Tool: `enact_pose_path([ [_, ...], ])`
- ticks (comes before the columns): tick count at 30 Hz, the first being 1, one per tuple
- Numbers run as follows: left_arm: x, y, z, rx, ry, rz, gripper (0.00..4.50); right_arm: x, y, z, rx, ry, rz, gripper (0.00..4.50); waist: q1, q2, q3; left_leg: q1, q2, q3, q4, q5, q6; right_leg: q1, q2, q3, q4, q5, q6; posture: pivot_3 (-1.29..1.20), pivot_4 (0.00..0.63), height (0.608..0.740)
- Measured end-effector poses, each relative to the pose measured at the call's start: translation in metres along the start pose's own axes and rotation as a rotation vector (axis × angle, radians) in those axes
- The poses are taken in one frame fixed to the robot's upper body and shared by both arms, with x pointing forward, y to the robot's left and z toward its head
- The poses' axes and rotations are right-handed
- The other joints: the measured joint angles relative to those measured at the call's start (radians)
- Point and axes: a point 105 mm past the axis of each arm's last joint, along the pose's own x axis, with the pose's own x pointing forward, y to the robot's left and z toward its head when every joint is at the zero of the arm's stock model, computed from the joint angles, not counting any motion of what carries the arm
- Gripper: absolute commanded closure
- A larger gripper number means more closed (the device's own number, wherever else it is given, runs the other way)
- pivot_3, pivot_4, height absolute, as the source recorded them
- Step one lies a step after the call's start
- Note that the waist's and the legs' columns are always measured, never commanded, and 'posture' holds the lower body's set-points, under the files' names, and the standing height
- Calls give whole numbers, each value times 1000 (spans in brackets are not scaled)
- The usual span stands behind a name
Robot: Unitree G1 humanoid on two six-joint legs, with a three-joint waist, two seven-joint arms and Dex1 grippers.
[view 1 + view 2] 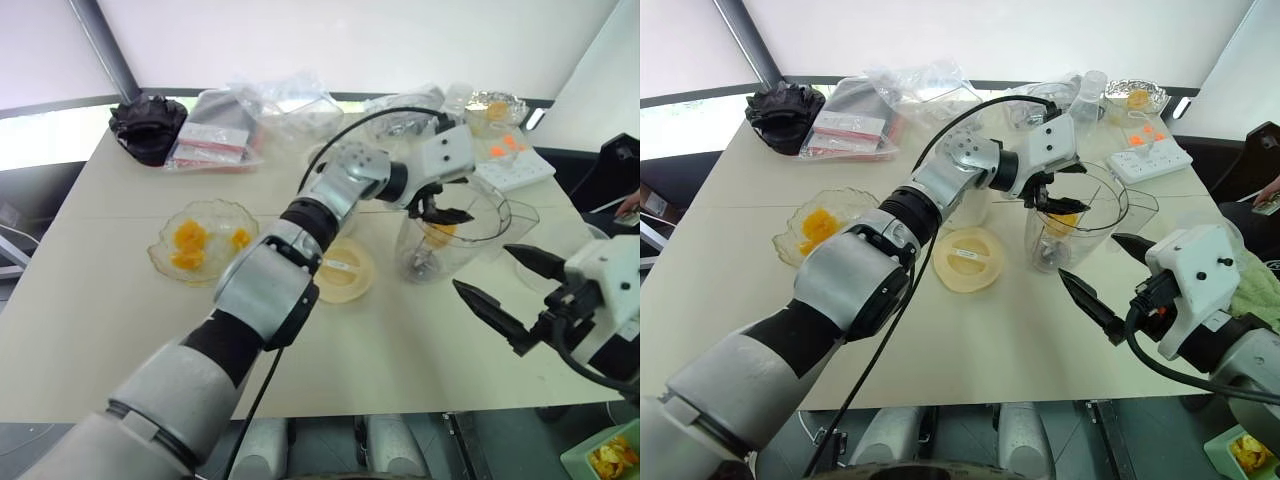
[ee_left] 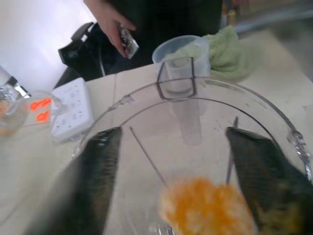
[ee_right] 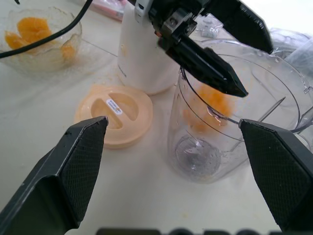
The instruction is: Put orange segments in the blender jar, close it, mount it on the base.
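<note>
A: What is hard to see?
B: The base (image 3: 142,58) stands mostly hidden behind the left arm, just beside the blender jar (image 1: 1075,225).

A: What do the containers hold?
B: An orange segment (image 3: 212,100) hangs blurred inside the jar, below the left gripper (image 1: 1050,200), whose fingers are spread with nothing between them. More segments (image 1: 190,245) lie in a shallow glass dish (image 1: 165,262). A pale lid (image 1: 968,258) lies on the table (image 1: 740,210).

A: The right gripper (image 1: 1115,275)?
B: Wide apart, empty, near the jar.

a pale cream table (image 1: 90,330) fills the middle of the frame. behind it, across the top, runs a bright white wall (image 1: 350,40), with a grey slanted post (image 1: 105,45) at upper left. grey floor (image 1: 330,440) shows along the bottom edge.
</note>
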Motion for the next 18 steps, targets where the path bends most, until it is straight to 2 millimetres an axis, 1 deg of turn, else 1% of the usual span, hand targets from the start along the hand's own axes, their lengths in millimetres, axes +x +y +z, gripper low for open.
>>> enact_pose_path([
  [5, -2, 5, 1, -30, -24, 40, 18, 1, 0, 3, -9, -7, 2, 0, 0, 0, 0, 0, 0, 0, 0, 0, 0, 0, 0, 0, 0, 0, 0, 0, 150, 740],
  [8, -8, 12, 4, -66, -53, 64, 18, 1, 0, 4, -19, -6, 5, 0, 0, 0, 0, 0, 0, 0, 0, 0, 0, 0, 0, 0, 0, 0, 0, 0, 150, 740],
  [14, -39, 30, 0, -109, -72, 88, 18, -1, -2, -3, 1, 21, 4, 0, -1, 0, 0, 0, 0, 0, 0, 0, 0, 0, 0, 0, 0, 0, 0, 0, 150, 740],
  [18, -74, 48, 0, -123, -97, 122, 18, -3, -5, -8, 6, 47, -12, 0, -1, 0, 0, 0, 0, 0, 0, 0, 0, 0, 0, 0, 0, 0, 0, 0, 150, 740],
])
